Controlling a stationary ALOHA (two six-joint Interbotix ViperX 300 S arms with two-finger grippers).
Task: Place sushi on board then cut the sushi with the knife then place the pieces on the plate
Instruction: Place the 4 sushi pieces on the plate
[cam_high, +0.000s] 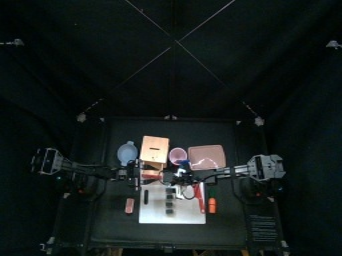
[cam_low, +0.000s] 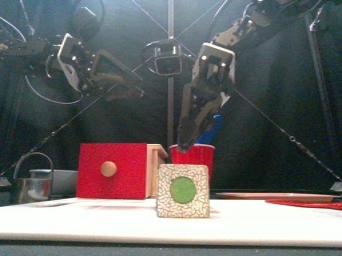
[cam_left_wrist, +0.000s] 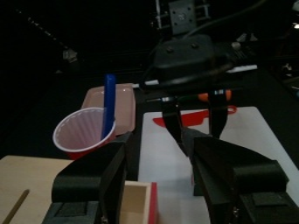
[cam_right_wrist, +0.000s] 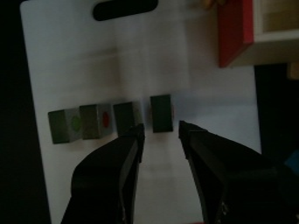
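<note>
The sushi roll (cam_right_wrist: 111, 118) lies on the white board (cam_right_wrist: 70, 52) as a row of dark green blocks with small gaps between some of them. In the front view its end block (cam_low: 183, 191) shows a green centre. My right gripper (cam_right_wrist: 160, 138) hovers open just above the roll, its jaws on either side of the end block. The left wrist view shows that same right gripper (cam_left_wrist: 191, 118) with nothing between its jaws. My left gripper (cam_left_wrist: 162, 150) is open too, held above the table beside the wooden box (cam_low: 114, 170). The blue knife (cam_low: 211, 130) stands in the red cup (cam_low: 197, 153).
The pink tray (cam_high: 207, 155) lies at the back right behind the board (cam_high: 171, 208). A blue-grey bowl (cam_high: 126, 152) sits left of the box (cam_high: 156, 152). A metal cutter (cam_low: 34, 185) stands at the far left. Small red-orange things (cam_high: 130, 205) (cam_high: 207, 206) lie along the board's sides.
</note>
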